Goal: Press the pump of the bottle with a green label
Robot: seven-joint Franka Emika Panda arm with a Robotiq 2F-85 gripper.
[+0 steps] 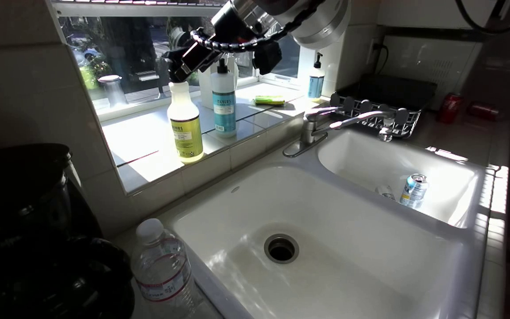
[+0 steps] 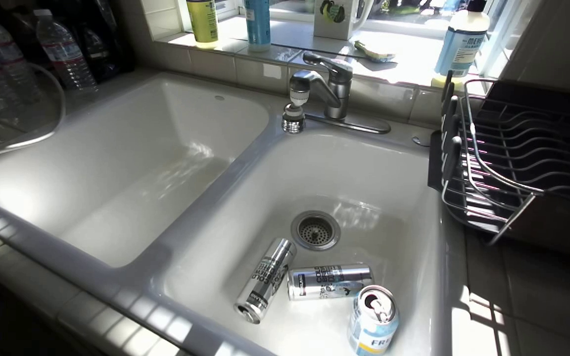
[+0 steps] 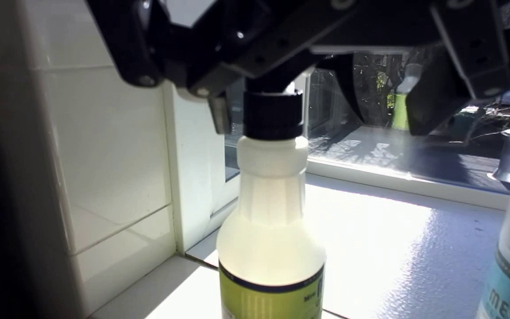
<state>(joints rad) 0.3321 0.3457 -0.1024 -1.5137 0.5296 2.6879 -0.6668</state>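
The black, angular gripper holds its fingers apart at the top of the bottle with a green label; I cannot tell whether they touch it. The bottle stands upright just below, translucent plastic, its tapered neck lightly faceted under a round black collar. Near the gripper, a blue-labelled bottle shares the glossy white sill. Past it lies the window; farther below spreads a smooth white sink with a shiny metal faucet and, at the sink's edge, a wire dish rack.
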